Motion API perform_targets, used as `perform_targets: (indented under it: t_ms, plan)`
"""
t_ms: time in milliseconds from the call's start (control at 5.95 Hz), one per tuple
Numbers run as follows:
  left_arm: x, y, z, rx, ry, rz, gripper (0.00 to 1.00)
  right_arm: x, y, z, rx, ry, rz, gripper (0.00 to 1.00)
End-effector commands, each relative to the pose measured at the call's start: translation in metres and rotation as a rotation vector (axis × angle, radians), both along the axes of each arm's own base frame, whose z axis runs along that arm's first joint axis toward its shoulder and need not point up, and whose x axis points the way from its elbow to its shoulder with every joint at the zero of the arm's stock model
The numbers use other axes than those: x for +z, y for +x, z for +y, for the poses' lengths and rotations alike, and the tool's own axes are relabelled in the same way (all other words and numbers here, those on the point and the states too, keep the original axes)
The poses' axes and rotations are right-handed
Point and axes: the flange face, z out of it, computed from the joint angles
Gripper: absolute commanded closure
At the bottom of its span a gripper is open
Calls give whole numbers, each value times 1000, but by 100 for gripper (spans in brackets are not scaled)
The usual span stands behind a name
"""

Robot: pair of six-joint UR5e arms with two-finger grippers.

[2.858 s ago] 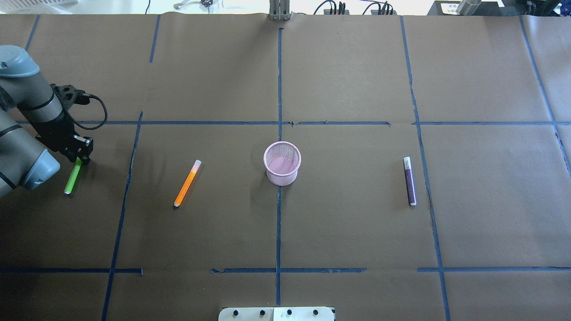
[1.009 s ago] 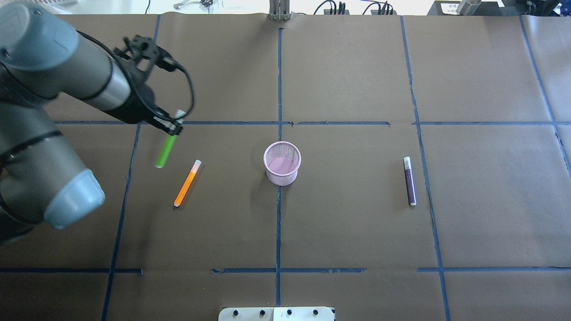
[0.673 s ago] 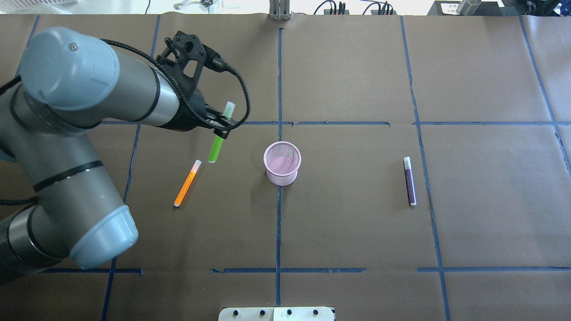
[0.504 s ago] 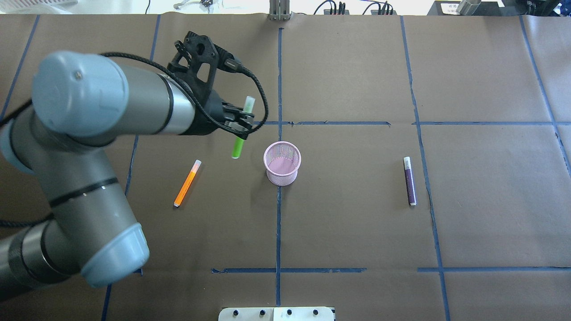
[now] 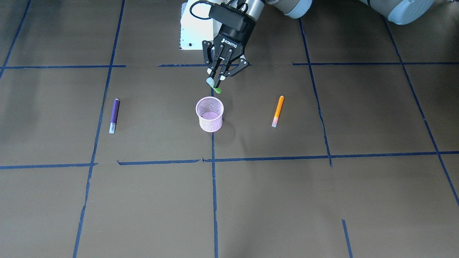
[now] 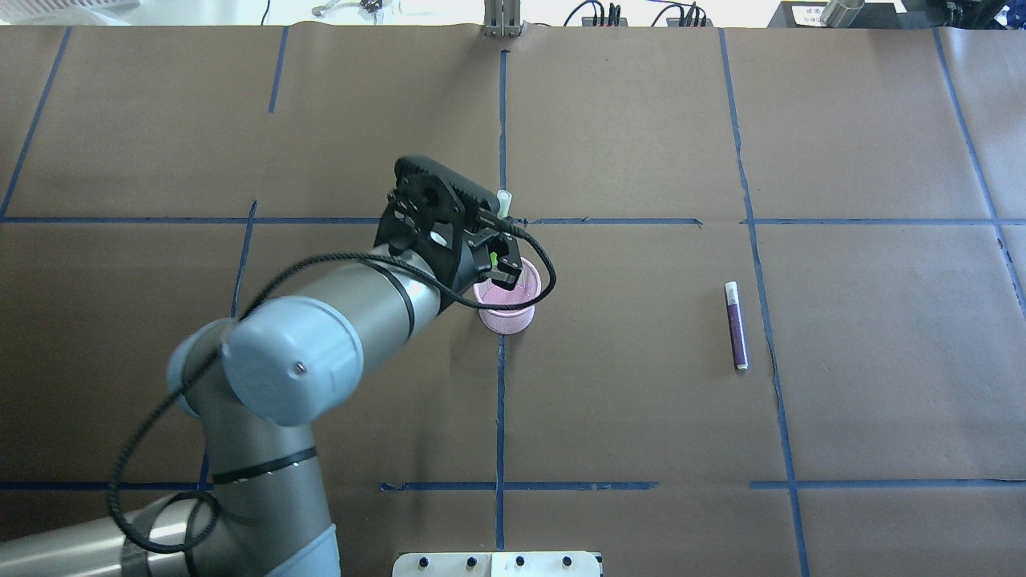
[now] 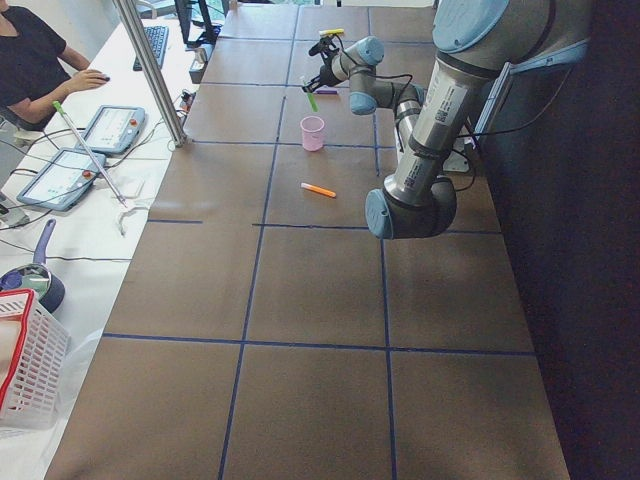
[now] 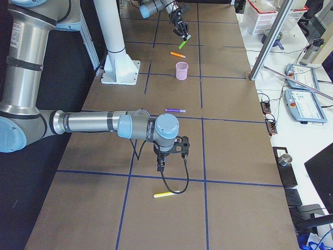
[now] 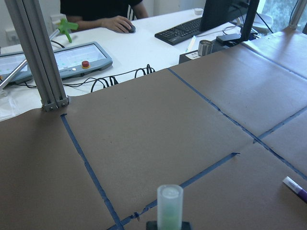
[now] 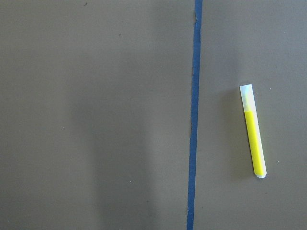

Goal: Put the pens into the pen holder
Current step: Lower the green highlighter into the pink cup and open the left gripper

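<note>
Left end effector (image 5: 216, 83) grips the green pen (image 5: 215, 87) above the pen holder (image 5: 210, 114).
Front-facing view: the fingers are closed on the tilted pen. On the counter (image 5: 322, 197), the orange pen (image 5: 277, 111) lies at 3 o'clock from the holder and the purple pen (image 5: 114, 115) at 9 o'clock. Overhead view: the pale cap points to 12 o'clock. Right view: I cannot tell the opening of the right end effector (image 8: 162, 165); the yellow pen (image 8: 165, 195) lies at its 6 o'clock.
</note>
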Motion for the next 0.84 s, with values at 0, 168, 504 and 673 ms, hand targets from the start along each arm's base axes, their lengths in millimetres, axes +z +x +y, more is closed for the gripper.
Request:
perform_targets:
  t_ms: [0,168,504,673]
  plan:
    - [25,35,3,-43,24,47,95,3,-3,0,-7,-6,-1,0]
    - [28,37,3,-42,22,40,81,2,-3,0,-6,-6,-1,0]
    - [33,42,7,-34,19,31,4,1,-5,-2,-9,-4,-2,0]
    - [34,48,13,-22,13,35,1,-3,-6,-5,-11,5,-5,0]
